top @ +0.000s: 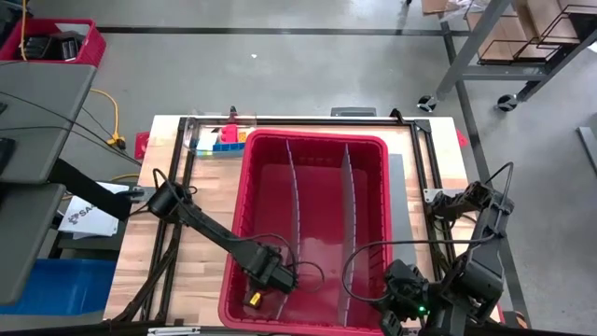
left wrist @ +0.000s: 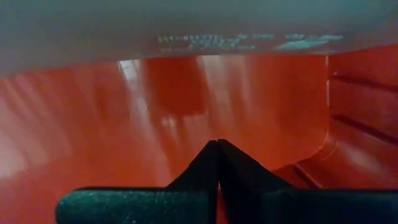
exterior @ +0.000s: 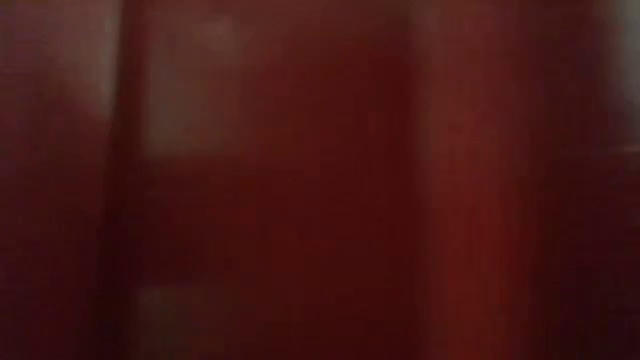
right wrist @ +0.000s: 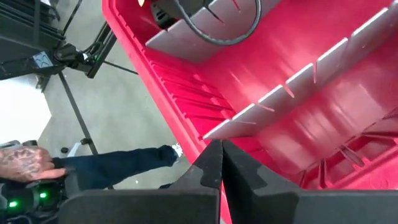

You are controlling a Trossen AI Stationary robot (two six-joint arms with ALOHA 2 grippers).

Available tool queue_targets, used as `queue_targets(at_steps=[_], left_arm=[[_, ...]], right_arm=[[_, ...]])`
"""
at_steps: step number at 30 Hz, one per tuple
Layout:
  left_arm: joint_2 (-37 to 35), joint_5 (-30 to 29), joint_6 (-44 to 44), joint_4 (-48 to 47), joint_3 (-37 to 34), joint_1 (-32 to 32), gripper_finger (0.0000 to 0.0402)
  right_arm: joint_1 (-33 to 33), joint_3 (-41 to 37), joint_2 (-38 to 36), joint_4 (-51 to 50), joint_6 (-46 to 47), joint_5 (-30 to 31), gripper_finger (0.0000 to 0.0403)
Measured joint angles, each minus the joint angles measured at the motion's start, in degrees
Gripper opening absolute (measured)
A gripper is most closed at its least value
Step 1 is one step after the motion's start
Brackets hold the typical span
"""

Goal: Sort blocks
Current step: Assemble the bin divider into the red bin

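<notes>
Several small blocks [top: 224,140], blue, yellow, red and green, lie on the table at its far left, beside the red bin's far left corner. My left gripper [top: 259,291] is low inside the bin's left compartment near its near wall, and its fingers [left wrist: 217,144] are shut. A small yellow piece [top: 254,299] shows right at its tip; it is hidden in the left wrist view. My right gripper [right wrist: 221,143] is shut and empty over the bin's near right corner [top: 392,315]. My left gripper reaches down into the bin's left compartment. I cannot tell whether it touches the small yellow piece [top: 254,299] at its tip; the gripper's own body hides the spot.
The large red bin [top: 373,149] fills the table's middle, split by two grey slotted dividers [top: 291,177] [top: 347,187]. Its red wall fills the low view [exterior: 320,180]. A person's hand [right wrist: 25,163] and blue sleeve [right wrist: 118,163] show beyond the table.
</notes>
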Motion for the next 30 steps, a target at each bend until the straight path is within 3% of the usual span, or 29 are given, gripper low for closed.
queue_targets(at_steps=[16,23,30], left_arm=[[0.6,-4.2,-3.2,24.9,-0.3,-2.5,0.0000],[0.0,-4.7,-9.0,29.3,-4.8,-3.8,0.0000],[-7.1,-12.6,-17.2,46.2,-15.6,-6.1,0.0000]], right_arm=[[-1.3,0.0,-0.1,0.2,-0.4,0.4,0.0000],[-1.5,0.0,-0.1,0.5,-0.8,0.4,0.0000],[-1.5,0.0,-0.1,1.3,-1.0,1.4,0.0000]])
